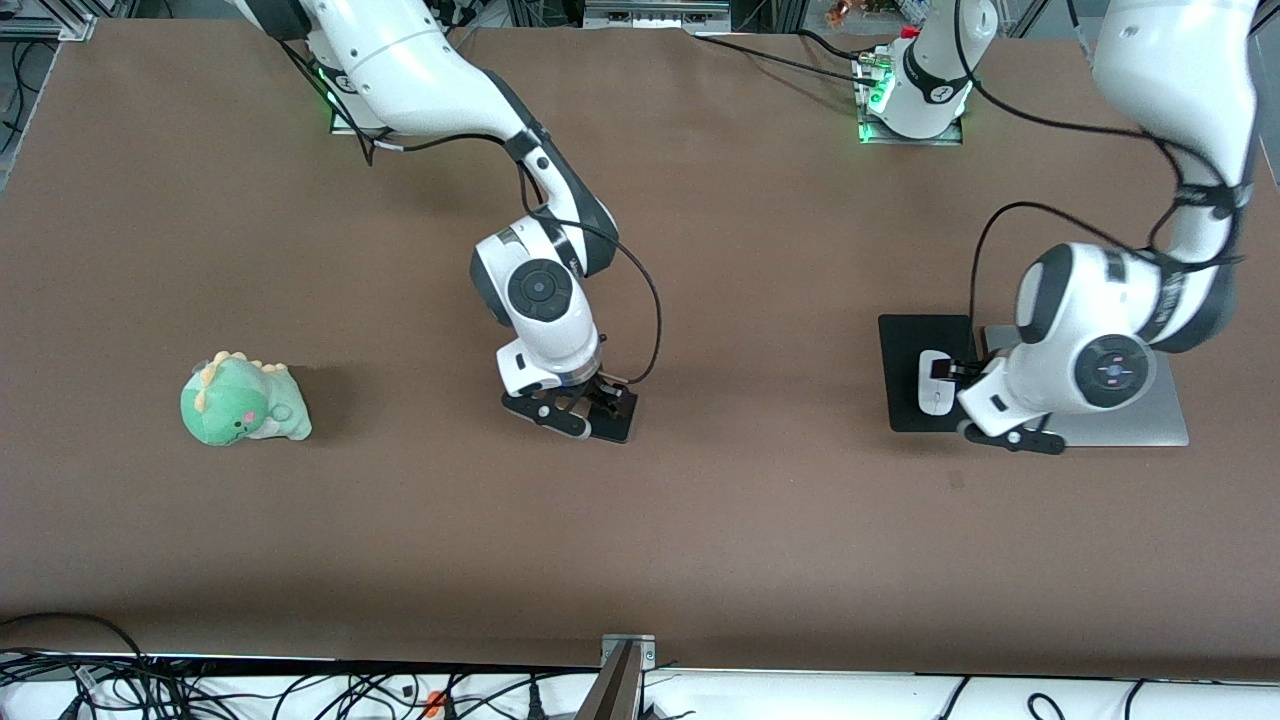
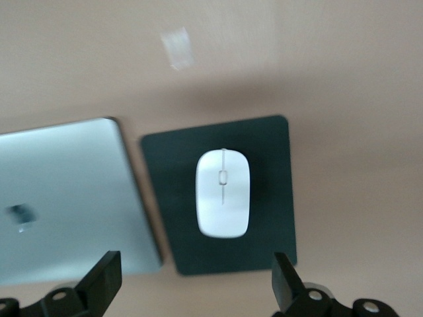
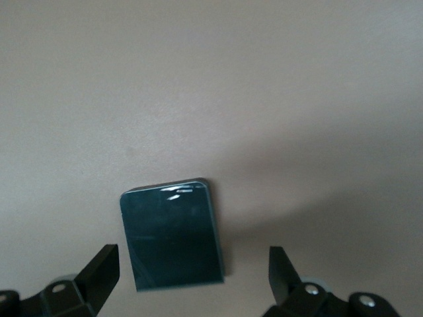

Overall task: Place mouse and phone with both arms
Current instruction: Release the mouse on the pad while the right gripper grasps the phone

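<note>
The white mouse (image 2: 223,193) lies on a black mouse pad (image 2: 264,152) toward the left arm's end of the table; it also shows in the front view (image 1: 932,392). My left gripper (image 2: 195,281) is open above it and holds nothing; in the front view the left gripper (image 1: 955,373) hangs over the pad (image 1: 905,350). The black phone (image 3: 173,234) lies flat on the brown table, near the middle in the front view (image 1: 617,423). My right gripper (image 3: 193,277) is open above the phone and empty; it also shows in the front view (image 1: 588,400).
A closed silver laptop (image 1: 1130,425) lies beside the mouse pad, partly under the left arm; it also shows in the left wrist view (image 2: 66,198). A green plush dinosaur (image 1: 243,402) sits toward the right arm's end. Cables run along the table's near edge.
</note>
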Motion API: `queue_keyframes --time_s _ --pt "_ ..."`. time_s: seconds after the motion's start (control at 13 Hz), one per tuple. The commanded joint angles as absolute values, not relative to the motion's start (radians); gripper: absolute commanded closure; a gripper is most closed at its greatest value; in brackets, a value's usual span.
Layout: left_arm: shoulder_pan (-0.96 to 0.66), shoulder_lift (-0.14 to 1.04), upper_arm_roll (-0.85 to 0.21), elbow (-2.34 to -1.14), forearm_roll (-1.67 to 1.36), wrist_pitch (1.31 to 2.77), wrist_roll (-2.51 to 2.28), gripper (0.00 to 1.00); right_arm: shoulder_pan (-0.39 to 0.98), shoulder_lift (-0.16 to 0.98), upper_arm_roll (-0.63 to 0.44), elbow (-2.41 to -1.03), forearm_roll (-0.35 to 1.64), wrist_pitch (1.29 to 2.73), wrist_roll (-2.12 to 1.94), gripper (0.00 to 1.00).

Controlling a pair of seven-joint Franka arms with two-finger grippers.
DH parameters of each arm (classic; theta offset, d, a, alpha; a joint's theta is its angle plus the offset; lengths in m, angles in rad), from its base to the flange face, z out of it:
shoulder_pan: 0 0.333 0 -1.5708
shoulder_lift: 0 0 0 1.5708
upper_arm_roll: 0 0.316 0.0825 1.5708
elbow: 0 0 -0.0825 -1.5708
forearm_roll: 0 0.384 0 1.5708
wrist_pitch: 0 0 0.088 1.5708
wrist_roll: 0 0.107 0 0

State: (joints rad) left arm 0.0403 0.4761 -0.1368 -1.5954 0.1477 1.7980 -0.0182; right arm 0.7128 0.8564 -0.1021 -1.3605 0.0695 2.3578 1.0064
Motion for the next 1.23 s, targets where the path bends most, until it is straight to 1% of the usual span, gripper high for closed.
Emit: queue_keyframes --time_s 0.0,0.23,0.31,0.38,0.46,0.54,0.62,0.69,0.77,0.92,1.0,1.15 --pt "0.038 0.480 -0.144 -1.366 0.161 1.646 -0.012 0.00 0.735 0.909 -0.112 -1.316 0.074 2.402 1.023 0.00" --pt "0.038 0.431 -0.153 -1.247 0.156 1.562 -0.009 0.00 0.758 0.943 -0.114 -1.316 0.066 2.434 1.023 0.00" --pt "0.034 0.378 -0.143 -1.262 0.147 1.563 0.033 0.00 0.764 0.949 -0.114 -1.316 0.063 2.434 1.022 0.00" --pt "0.026 0.326 -0.123 -1.308 0.121 1.565 0.082 0.00 0.767 0.959 -0.114 -1.318 0.054 2.444 1.022 0.00" --pt "-0.001 0.261 -0.054 -1.374 0.065 1.571 0.136 0.00 0.769 0.963 -0.114 -1.318 0.049 2.457 1.022 0.00" --pt "-0.077 0.200 0.043 -1.450 0.052 1.601 0.155 0.00 0.770 0.969 -0.114 -1.319 0.046 2.462 1.020 0.00" --pt "-0.101 0.149 0.085 -1.515 0.046 1.652 0.152 0.00 0.770 0.971 -0.115 -1.322 0.035 2.462 1.016 0.00" --pt "-0.100 0.111 0.090 -1.590 0.046 1.707 0.152 0.00 0.769 0.969 -0.115 -1.322 0.034 2.462 1.009 0.03" --pt "-0.098 0.083 0.092 -1.632 0.048 1.719 0.149 0.00 0.769 0.966 -0.117 -1.322 0.034 2.457 1.003 0.14" --pt "-0.098 0.086 0.084 -1.620 0.034 1.674 0.086 0.00 0.761 0.953 -0.118 -1.321 0.034 2.451 0.997 0.33" --pt "-0.110 0.087 0.083 -1.620 0.043 1.666 0.046 0.00 0.756 0.950 -0.120 -1.319 0.035 2.441 0.994 0.41" --pt "-0.110 0.090 0.074 -1.618 0.044 1.629 0.038 0.00 0.746 0.933 -0.120 -1.319 0.040 2.392 0.968 0.45"
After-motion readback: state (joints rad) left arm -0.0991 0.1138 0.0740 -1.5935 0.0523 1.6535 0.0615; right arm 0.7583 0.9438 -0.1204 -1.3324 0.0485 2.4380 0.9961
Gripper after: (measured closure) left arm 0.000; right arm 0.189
